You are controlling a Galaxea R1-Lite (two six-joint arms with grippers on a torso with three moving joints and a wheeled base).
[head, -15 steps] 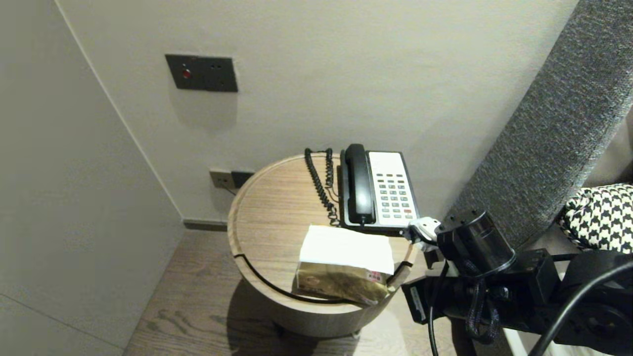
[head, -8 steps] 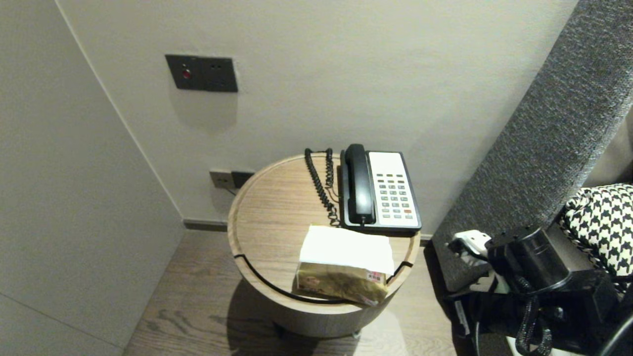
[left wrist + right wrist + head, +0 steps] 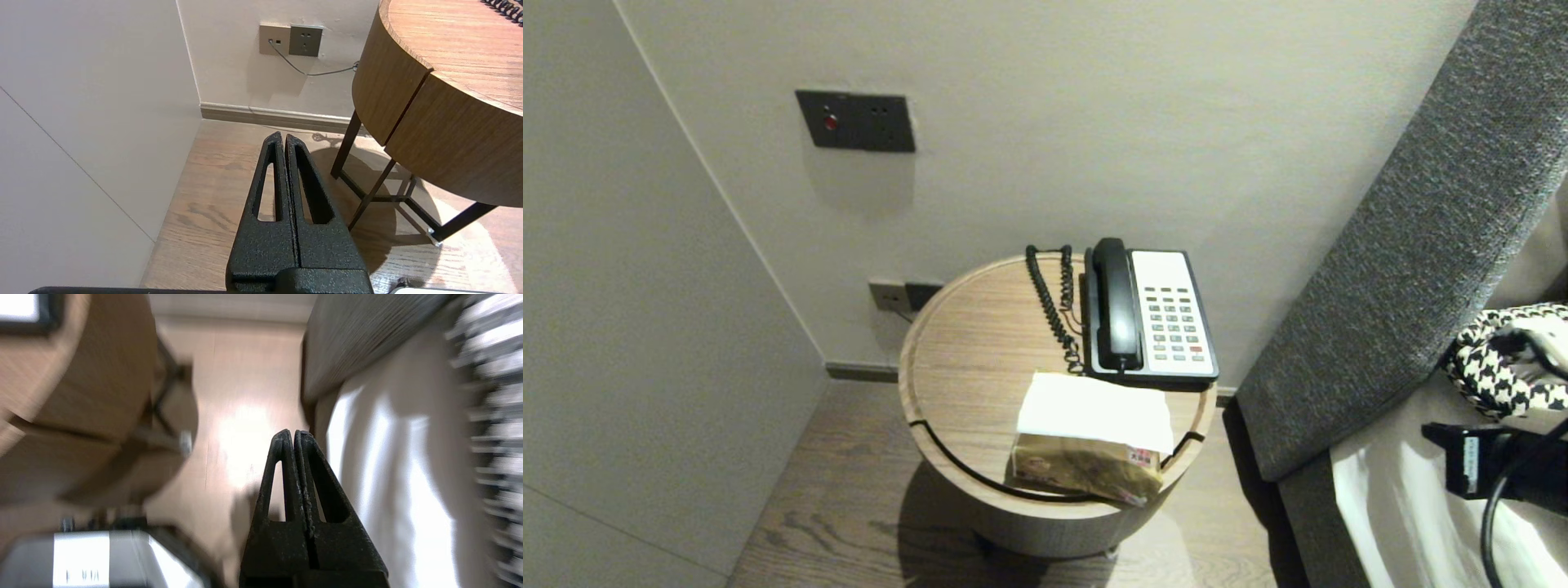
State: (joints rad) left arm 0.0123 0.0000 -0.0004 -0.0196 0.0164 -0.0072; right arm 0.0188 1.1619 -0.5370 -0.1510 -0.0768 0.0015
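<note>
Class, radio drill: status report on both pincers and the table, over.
Left pincer shut, empty, low beside table. Right pincer shut, empty, by the bed edge. Tissue pack, phone on table, both untouched; nothing in the way.

Hotel bedroom: a round wooden bedside table [image 3: 976, 351] with a corded desk phone [image 3: 1152, 314], beside a grey upholstered headboard [image 3: 1413, 245] and white bedding [image 3: 1380, 506].

Head cam: high, looks forward and down on table [image 3: 980, 343], wall [image 3: 1094, 122] behind, bed [image 3: 1380, 490] right. Left wrist cam: low, left of table, near it, faces far-wall sockets [image 3: 291, 39]. Right wrist cam: low, between table and bed, faces floor [image 3: 245, 375]. All three share the table; head and left wrist share the sockets.
</note>
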